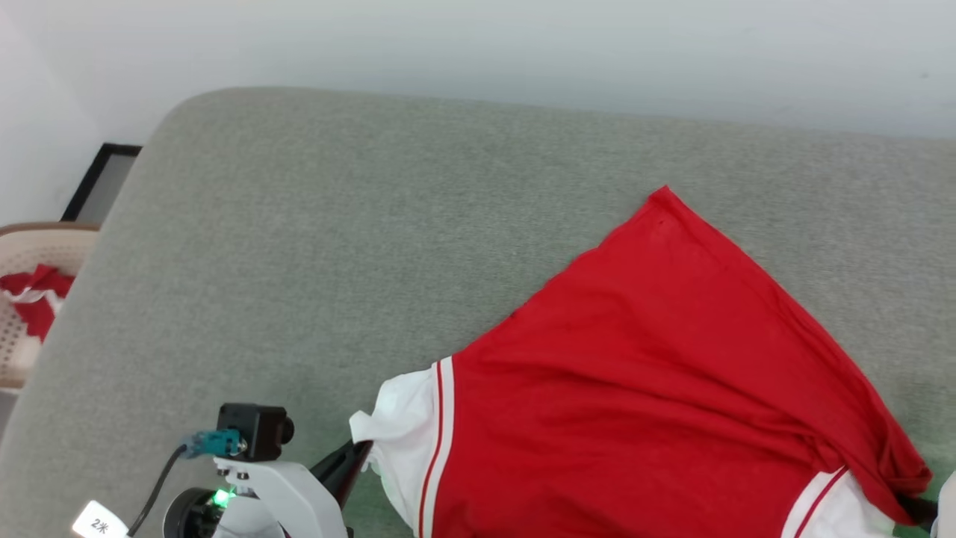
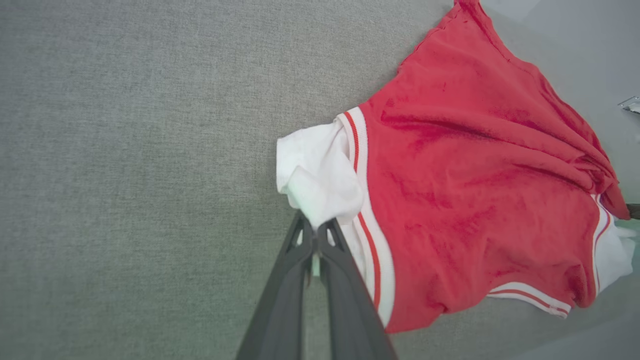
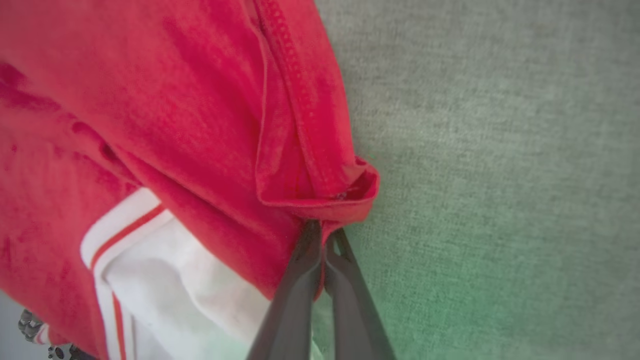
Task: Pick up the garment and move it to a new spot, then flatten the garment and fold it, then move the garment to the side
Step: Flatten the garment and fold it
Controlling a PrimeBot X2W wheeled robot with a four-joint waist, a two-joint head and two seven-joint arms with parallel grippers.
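**Figure. Two-claw hold on the garment, seen from the head and from both wrists.**

The garment, a red jersey with white sleeves and striped trim, lies on the grey desk towards its near right part. One red corner points at the far edge, and creases run across the body. No lettering is visible on the upper face.

The left claw is clenched on a bunched fold of the white sleeve nearest the desk's left edge. The right claw is clenched on a rolled red hem fold just beside the other white sleeve, on the side nearest the desk's right edge.

Off the left edge stands a pale basket holding a small red-and-white cloth bundle, well apart from the work.

*Step in hand (judged):* relocation passing into flattening. Both sleeve-side points are gripped while most of the cloth rests on the desk.

*Next move (judged):* it calls for the left grip to be kept, and for the right claw to open, leave the rolled hem and move off towards the far right of the desk. An uneven pull risks slipping the thin sleeve fold.
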